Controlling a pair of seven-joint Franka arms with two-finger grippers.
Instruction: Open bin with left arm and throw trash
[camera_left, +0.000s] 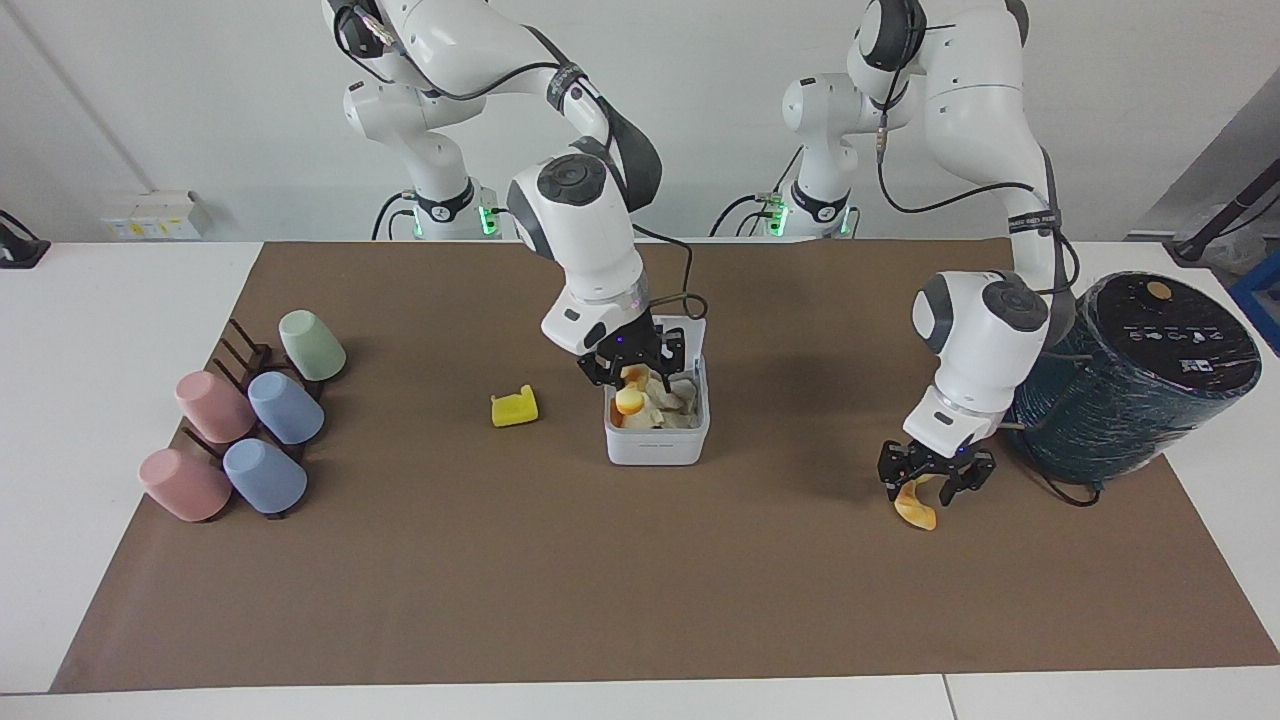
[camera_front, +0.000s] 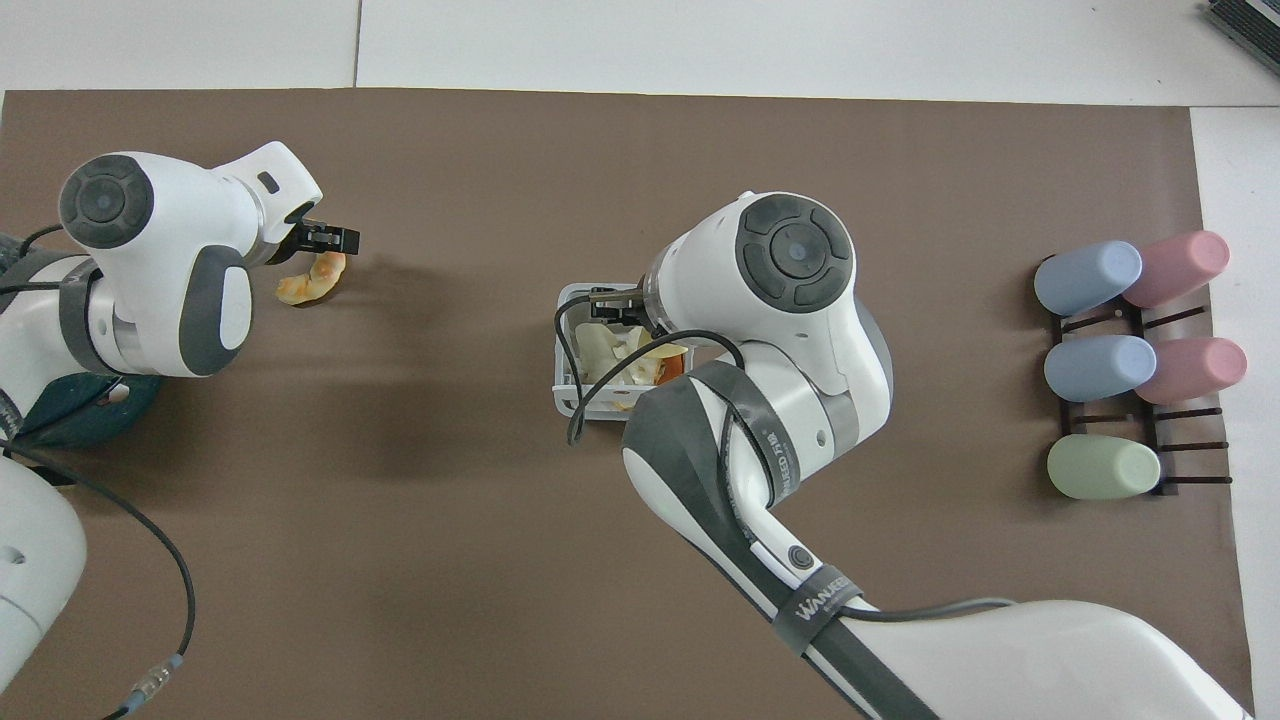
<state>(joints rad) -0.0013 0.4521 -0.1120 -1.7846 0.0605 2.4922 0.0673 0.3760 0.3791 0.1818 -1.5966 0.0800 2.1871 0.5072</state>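
The white bin (camera_left: 655, 445) stands mid-table with its lid (camera_left: 690, 328) raised on the side nearer the robots. My right gripper (camera_left: 633, 368) hangs low over its mouth, fingers open. The yellow toast-like slice (camera_left: 628, 402) lies in the bin with other scraps. In the overhead view the right arm covers much of the bin (camera_front: 568, 345). The yellow notched block (camera_left: 514, 407) lies beside the bin, toward the right arm's end. My left gripper (camera_left: 936, 472) is open, its fingers straddling the upper end of the golden croissant (camera_left: 915, 508) on the mat; the croissant also shows in the overhead view (camera_front: 308, 285).
A big dark teal cylinder with a black top (camera_left: 1130, 385) lies close beside the left gripper, at the left arm's end of the table. A dark rack with several pastel cups (camera_left: 250, 420) stands at the right arm's end. A brown mat (camera_left: 640, 580) covers the table.
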